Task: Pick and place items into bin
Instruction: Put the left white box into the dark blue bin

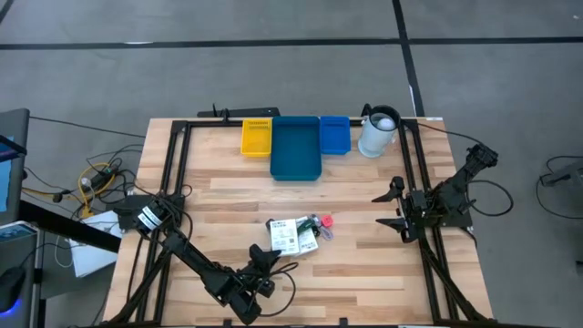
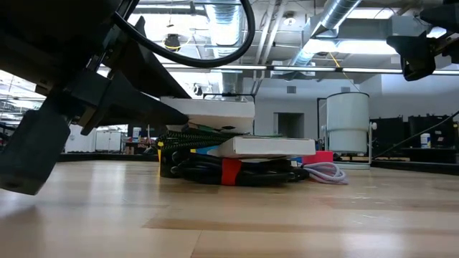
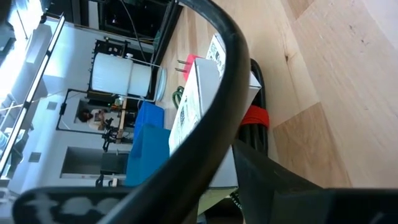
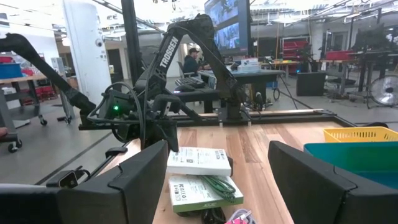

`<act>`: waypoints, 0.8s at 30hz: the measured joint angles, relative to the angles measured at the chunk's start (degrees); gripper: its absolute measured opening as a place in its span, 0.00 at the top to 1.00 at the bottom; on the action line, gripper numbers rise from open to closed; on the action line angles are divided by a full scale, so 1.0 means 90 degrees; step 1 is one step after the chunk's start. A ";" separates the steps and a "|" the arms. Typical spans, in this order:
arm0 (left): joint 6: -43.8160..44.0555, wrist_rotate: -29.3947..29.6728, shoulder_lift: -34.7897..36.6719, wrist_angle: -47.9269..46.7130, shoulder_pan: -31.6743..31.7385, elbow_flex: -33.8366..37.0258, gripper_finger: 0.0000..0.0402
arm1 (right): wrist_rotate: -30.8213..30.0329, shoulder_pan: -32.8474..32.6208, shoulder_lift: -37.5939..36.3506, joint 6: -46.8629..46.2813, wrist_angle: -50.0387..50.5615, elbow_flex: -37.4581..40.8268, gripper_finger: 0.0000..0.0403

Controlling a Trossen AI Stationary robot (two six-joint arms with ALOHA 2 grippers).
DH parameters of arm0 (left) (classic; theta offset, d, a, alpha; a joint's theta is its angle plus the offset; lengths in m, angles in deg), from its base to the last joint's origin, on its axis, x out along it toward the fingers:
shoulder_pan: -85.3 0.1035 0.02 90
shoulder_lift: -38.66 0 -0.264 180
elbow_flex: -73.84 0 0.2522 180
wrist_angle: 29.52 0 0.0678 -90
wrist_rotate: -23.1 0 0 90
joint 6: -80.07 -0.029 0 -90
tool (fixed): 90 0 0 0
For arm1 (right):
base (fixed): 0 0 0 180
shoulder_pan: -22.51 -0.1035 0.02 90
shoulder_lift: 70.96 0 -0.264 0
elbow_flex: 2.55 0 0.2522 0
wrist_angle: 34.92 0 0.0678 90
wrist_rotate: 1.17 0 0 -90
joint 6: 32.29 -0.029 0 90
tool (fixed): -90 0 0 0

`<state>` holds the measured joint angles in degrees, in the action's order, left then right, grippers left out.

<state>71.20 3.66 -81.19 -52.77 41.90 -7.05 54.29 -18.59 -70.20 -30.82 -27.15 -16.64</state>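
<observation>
The items lie in a small pile [image 1: 293, 235] near the table's middle: white printed packets [image 4: 199, 160], a coiled green cable [image 4: 219, 184], a pink round piece [image 1: 326, 220] and a black-and-red cable [image 2: 229, 170] under the packets. My left gripper [image 1: 266, 259] is nearly closed, low at the pile's near-left side, with one finger [image 2: 154, 104] level with the top packet [image 2: 215, 107]. My right gripper [image 1: 393, 205] is open and waits to the right of the pile, facing it. My left gripper has a fingertip [image 2: 179, 111] right at the left end of the top white packet [image 2: 193, 107], coming in level from the table's near-left side. I cannot tell whether it touches the packet. The packet is tilted, its left end raised off the pile.
A yellow bin [image 1: 256, 137], a large blue bin [image 1: 295, 150] and a small blue bin [image 1: 334, 135] stand in a row at the far edge, with a white jug [image 1: 378, 132] to their right. Black frame rails [image 1: 175, 164] run along both table sides.
</observation>
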 joint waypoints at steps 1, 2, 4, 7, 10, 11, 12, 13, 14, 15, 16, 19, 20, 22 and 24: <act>0.0000 0.0039 0.0000 0.0000 -0.0002 0.0000 0.83 | 0.0000 0.0000 0.0000 0.0001 0.0000 0.0000 0.32; 0.0000 0.0061 0.0000 0.0000 -0.0002 0.0000 0.83 | 0.0000 0.0000 0.0000 0.0000 0.0000 0.0000 0.32; 0.0002 0.0078 0.0000 0.0000 -0.0002 0.0000 0.83 | -0.0001 0.0000 -0.0001 0.0001 0.0000 0.0000 0.32; 0.0005 0.0078 0.0000 0.0000 -0.0002 0.0000 0.83 | 0.0001 0.0000 0.0000 0.0000 0.0000 0.0000 0.32; 0.0010 0.0081 0.0000 0.0000 -0.0005 0.0000 0.83 | 0.0001 0.0000 0.0001 0.0001 0.0000 0.0000 0.32; 0.0010 0.0081 0.0000 0.0000 -0.0003 0.0000 0.83 | 0.0001 0.0000 0.0001 0.0001 0.0000 0.0000 0.32; 0.0010 0.0083 0.0000 0.0000 -0.0003 0.0000 0.83 | 0.0000 0.0000 0.0001 0.0000 0.0000 0.0000 0.32; 0.0010 0.0086 0.0000 0.0000 -0.0002 0.0000 0.83 | 0.0002 0.0000 -0.0001 0.0001 0.0000 0.0000 0.32; 0.0010 0.0088 0.0000 0.0000 -0.0002 0.0000 0.83 | 0.0000 0.0000 0.0001 0.0001 0.0000 0.0000 0.32; 0.0010 0.0098 0.0000 0.0002 -0.0003 0.0000 0.83 | 0.0000 0.0000 0.0001 0.0001 0.0000 0.0000 0.32; 0.0010 0.0157 0.0000 0.0002 -0.0009 0.0000 0.83 | 0.0001 0.0000 0.0001 -0.0001 0.0000 0.0000 0.32; -0.0014 0.0421 0.0000 0.0005 -0.0053 0.0000 0.83 | -0.0001 0.0000 0.0000 0.0000 0.0000 0.0000 0.32; -0.0046 0.0468 0.0000 0.0005 -0.0069 0.0000 0.83 | 0.0000 0.0000 0.0000 0.0001 0.0000 0.0000 0.32; -0.0066 0.0558 0.0000 0.0010 -0.0094 0.0000 0.83 | 0.0000 0.0000 -0.0001 0.0001 0.0000 0.0000 0.32; -0.0066 0.0575 0.0000 0.0019 -0.0102 0.0000 0.83 | -0.0001 0.0000 -0.0001 -0.0001 0.0000 0.0000 0.32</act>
<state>70.61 8.84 -81.19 -52.60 40.99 -7.05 54.28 -18.59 -70.21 -30.83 -27.15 -16.64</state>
